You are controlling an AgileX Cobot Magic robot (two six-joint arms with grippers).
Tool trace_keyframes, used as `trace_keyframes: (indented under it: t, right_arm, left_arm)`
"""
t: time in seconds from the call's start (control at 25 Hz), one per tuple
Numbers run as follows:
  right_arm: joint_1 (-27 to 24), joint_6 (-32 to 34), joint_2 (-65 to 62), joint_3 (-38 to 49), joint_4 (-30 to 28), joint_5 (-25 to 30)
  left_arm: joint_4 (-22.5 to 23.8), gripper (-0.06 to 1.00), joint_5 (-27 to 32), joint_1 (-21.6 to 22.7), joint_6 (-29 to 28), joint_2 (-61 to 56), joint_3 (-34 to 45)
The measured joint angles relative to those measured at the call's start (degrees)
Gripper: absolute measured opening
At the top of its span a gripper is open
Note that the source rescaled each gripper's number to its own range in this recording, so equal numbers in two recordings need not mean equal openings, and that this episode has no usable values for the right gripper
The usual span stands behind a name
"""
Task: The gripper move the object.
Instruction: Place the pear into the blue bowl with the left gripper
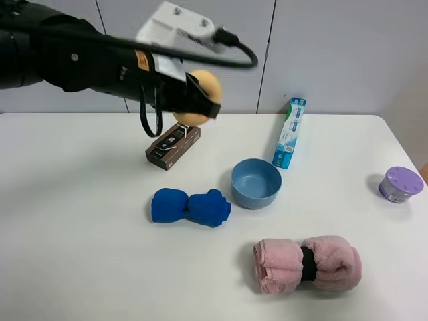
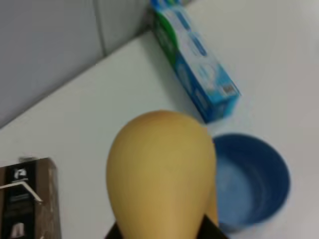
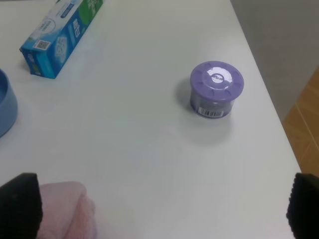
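Observation:
My left gripper (image 1: 200,100) is shut on the object, a round orange-tan fruit (image 1: 208,81), and holds it in the air above the far middle of the table, just past the brown box (image 1: 173,146). In the left wrist view the fruit (image 2: 159,169) fills the middle, with a dark fingertip (image 2: 212,230) at its base. The blue bowl (image 1: 255,182) stands to the right of and nearer than the fruit; it also shows in the left wrist view (image 2: 254,179). My right gripper (image 3: 160,206) is open and empty, over the right side of the table; the exterior high view does not show it.
A blue-green toothpaste box (image 1: 291,132) lies behind the bowl. A blue cloth roll (image 1: 190,206) lies left of the bowl. A pink towel roll (image 1: 306,264) is at the front. A purple lidded container (image 3: 216,88) stands near the table's right edge (image 1: 401,150).

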Motion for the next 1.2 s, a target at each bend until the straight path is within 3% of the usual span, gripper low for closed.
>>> trace_keyframes:
  t: [0.12, 0.28, 0.6, 1.2]
  right_arm:
    - [0.0, 0.0, 0.0, 0.0, 0.0, 0.0]
    - [0.0, 0.0, 0.0, 0.0, 0.0, 0.0]
    - [0.0, 0.0, 0.0, 0.0, 0.0, 0.0]
    - [0.0, 0.0, 0.0, 0.0, 0.0, 0.0]
  left_arm:
    - [-1.9, 0.01, 1.6, -3.4, 13.9, 0.1, 0.0]
    - [-3.1, 0.0, 0.6, -5.2, 21.7, 2.2, 0.0]
    - [-14.0, 0.0, -9.0, -5.3, 22.9, 12.7, -0.1]
    - [-15.9, 0.0, -10.2, -5.3, 23.0, 27.2, -8.3]
